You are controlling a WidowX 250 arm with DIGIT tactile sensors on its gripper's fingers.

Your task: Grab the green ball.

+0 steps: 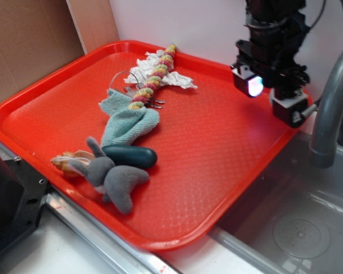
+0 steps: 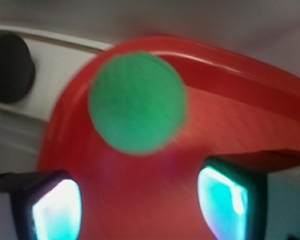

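**Gripper Positioned Over Tray Corner, Ball Ungrasped**

Exterior view: A red plastic tray [image 1: 217,154] with a textured floor rests beside a grey metal sink [image 1: 308,228]. The black robot gripper [image 1: 274,94] hangs above the tray's far right corner, with one lit pad facing the camera. The green ball cannot be seen in this view. On the tray's left half lie a grey plush toy [image 1: 117,180], a dark teal smooth oblong object [image 1: 131,155] touching the plush toy, a pale teal terry cloth [image 1: 128,123], a crumpled white paper towel [image 1: 160,74], and a striped braided rope [image 1: 154,77] lying across the towel and cloth.

Wrist view: The small mint-green ball [image 2: 137,102] with a bumpy surface sits on the tray floor just inside the curved corner rim. The picture is blurred. The two glowing cyan fingertips [image 2: 55,210] appear at the lower left and lower right, spread well apart. The jaws stand open, and the ball lies beyond them, touching neither pad.
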